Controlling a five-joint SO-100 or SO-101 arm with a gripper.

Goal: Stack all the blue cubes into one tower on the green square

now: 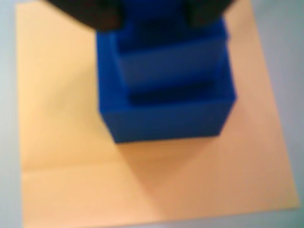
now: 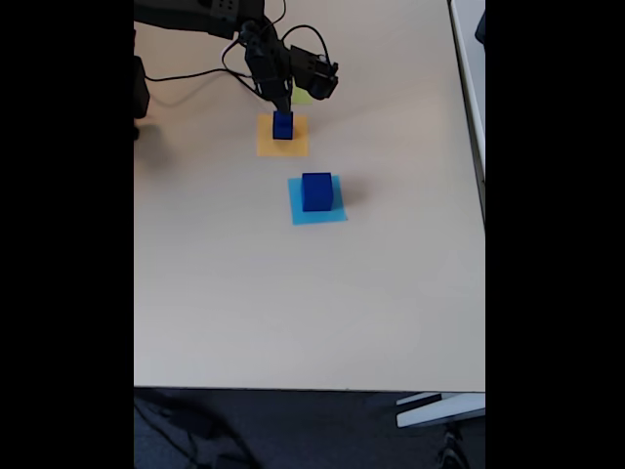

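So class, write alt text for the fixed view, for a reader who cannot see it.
A robot arm's gripper hangs over small blue cubes on an orange square. Nearer the camera, a larger blue cube sits on a light blue square on a beige table.

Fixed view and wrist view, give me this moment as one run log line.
gripper: above stack, grip unclear | blue cubes: stacked on orange square | large blue cube: on light blue square | green square: mostly hidden

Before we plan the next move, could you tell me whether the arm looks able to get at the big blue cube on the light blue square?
Probably yes: the big blue cube stands alone with nothing around it, close to the gripper hovering at the stack on the orange square.
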